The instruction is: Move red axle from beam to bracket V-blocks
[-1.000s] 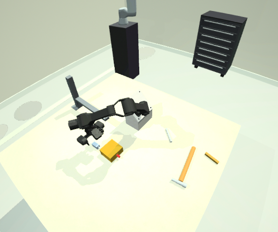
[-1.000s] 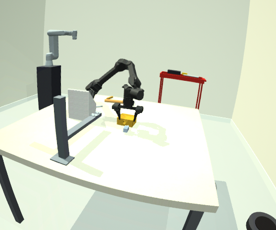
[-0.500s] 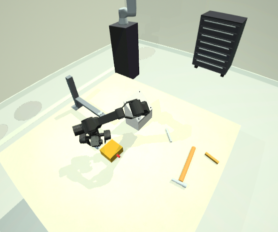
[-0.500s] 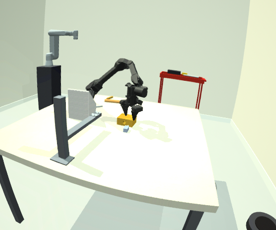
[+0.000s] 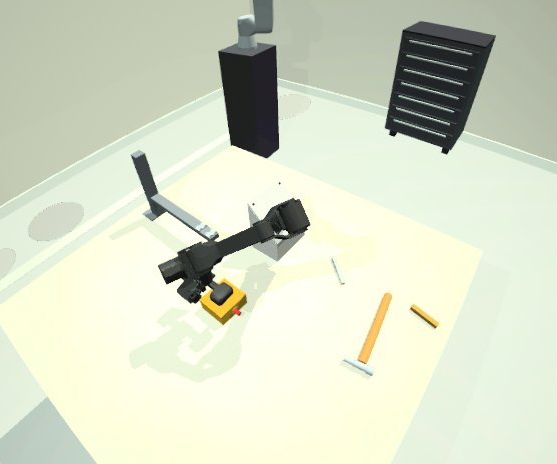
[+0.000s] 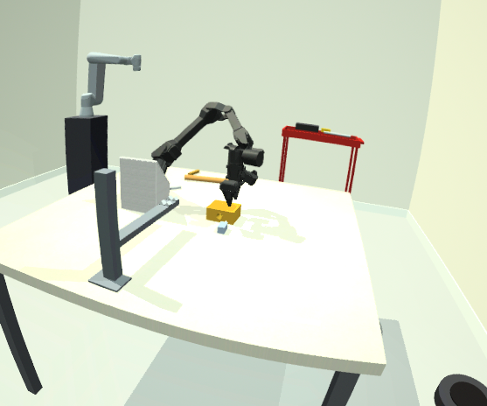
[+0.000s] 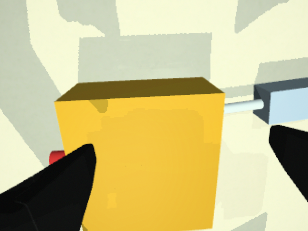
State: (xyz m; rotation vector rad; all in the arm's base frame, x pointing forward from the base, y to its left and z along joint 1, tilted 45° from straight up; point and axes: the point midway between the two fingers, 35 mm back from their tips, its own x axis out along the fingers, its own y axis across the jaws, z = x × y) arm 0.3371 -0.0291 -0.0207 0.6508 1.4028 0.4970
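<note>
- Tool (image 5: 205,291) (image 6: 233,201) (image 7: 182,143): wide apart with nothing between its 2 fingers, above the beam (image 5: 226,306) (image 6: 211,213) (image 7: 150,164). In the wrist view 1 finger overlaps the beam near the axle's end; dropping further here could strike the top and shove the beam.
- Axle (image 5: 237,312) (image 7: 57,158): in the beam, only a short red end out of 1 side. So little shows that a pinch might slip off, or catch the beam as well.
- Punch (image 6: 222,227) (image 7: 290,105): on the bench (image 5: 319,400) (image 6: 235,280) (image 7: 160,19), its thin rod pointing at the beam's other side. I can't tell whether the rod touches. If it serves to push the axle out, a slanted push would probably jam in the hole (image 6: 219,216) or turn the beam.
- Grip line: fingers closing along the axle's length could clamp beam or punch instead; a turn of the wrist may be needed.
- Pull: anything but a straight draw could bind the axle and drag the beam, which nothing visible holds down.
- V-blocks (image 5: 205,230) (image 6: 169,201): they sit near the free end of the bracket (image 5: 179,212) (image 6: 108,223). A crooked lowering could let the axle roll off, or the arm could bump the upright.
</note>
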